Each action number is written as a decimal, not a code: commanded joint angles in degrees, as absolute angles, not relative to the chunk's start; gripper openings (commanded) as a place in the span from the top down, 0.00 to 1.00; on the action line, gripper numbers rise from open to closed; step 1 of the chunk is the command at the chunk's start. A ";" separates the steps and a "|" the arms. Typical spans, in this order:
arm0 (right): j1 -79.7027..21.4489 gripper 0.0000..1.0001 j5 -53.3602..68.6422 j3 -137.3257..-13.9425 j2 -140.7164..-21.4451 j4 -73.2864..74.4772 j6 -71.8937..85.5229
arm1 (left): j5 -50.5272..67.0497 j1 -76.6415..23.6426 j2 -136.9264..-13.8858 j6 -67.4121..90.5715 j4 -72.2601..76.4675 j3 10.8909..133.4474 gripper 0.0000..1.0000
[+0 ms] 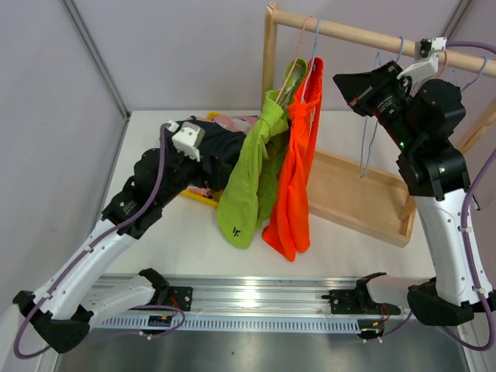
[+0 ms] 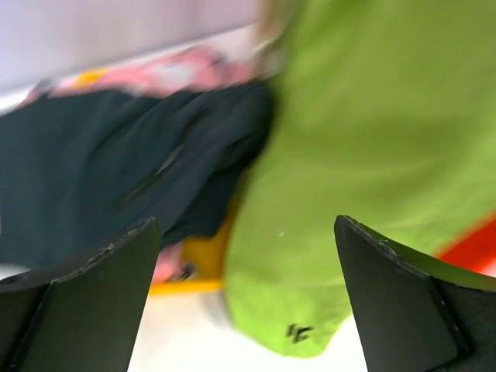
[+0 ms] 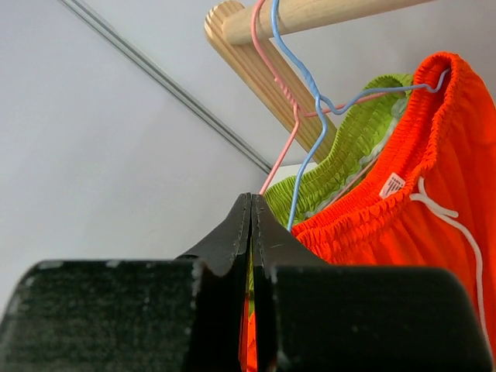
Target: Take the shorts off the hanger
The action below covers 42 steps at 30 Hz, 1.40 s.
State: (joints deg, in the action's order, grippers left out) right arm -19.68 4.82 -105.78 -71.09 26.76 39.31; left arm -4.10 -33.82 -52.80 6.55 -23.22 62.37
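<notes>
Dark shorts (image 1: pixel 225 151) and pink shorts (image 1: pixel 232 122) in yellow tray (image 1: pixel 200 196), lime shorts (image 1: pixel 248 186), orange shorts (image 1: pixel 298 170) hung (left jaws spread, right jaws clenched)

Lime green shorts (image 1: pixel 246 182) and orange shorts (image 1: pixel 297 178) with a white drawstring hang side by side off the wooden rail (image 1: pixel 364 35). Green's on a pink hanger (image 3: pixel 279 155), orange on a blue hanger (image 3: pixel 304 167), both reaching down to the counter (image 1: pixel 194 240). Dark navy shorts (image 1: pixel 221 151) lie crumpled just left, with pink patterned shorts (image 1: pixel 232 122) bunched behind.
</notes>
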 commanded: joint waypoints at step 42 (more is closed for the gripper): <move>-20.92 1.00 2.99 -115.48 -76.99 26.80 41.05 | -2.55 -66.17 -68.10 1.06 -22.77 91.57 0.01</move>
State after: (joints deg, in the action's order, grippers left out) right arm -20.93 4.86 -109.67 -80.99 31.16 42.02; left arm -2.35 -63.31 -65.41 2.57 -25.89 87.85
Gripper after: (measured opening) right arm 0.034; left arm 0.993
